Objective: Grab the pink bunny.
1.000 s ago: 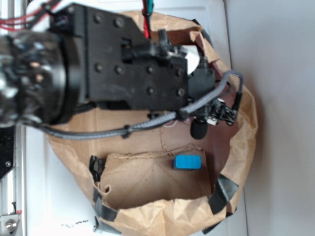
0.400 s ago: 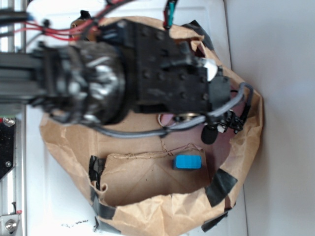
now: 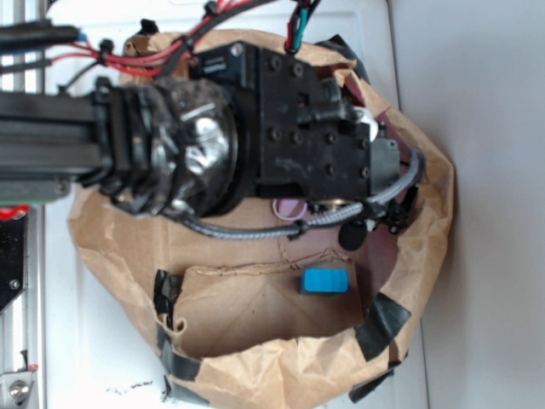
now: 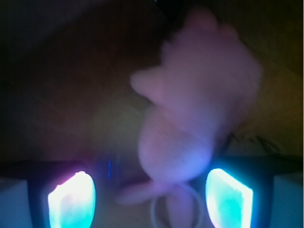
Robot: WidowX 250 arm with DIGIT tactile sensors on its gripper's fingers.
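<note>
Surface: white bench (image 3: 477, 170) carrying a crumpled brown paper bag (image 3: 255, 341) laid open, black tape along its edges.
Change: the arm has swung in over the bag's far half within the last second and come lower; a sliver of pink now shows under its body where none showed at first.
Meaning: the approach looks nearly done, with the closing step left.
Pink bunny: pink bunny (image 4: 199, 99) lies on the bag's floor near its far edge, mostly hidden in the exterior view (image 3: 290, 207).
Claw: claw (image 4: 149, 197) is spread wide; its two glowing fingertips (image 4: 71, 199) flank the bunny's lower end and white loop, seemingly without contact, though the wrist view is blurred.
Grip: nothing held yet.
Blue block: blue block (image 3: 324, 281) sits apart, toward the bag's near side.
</note>
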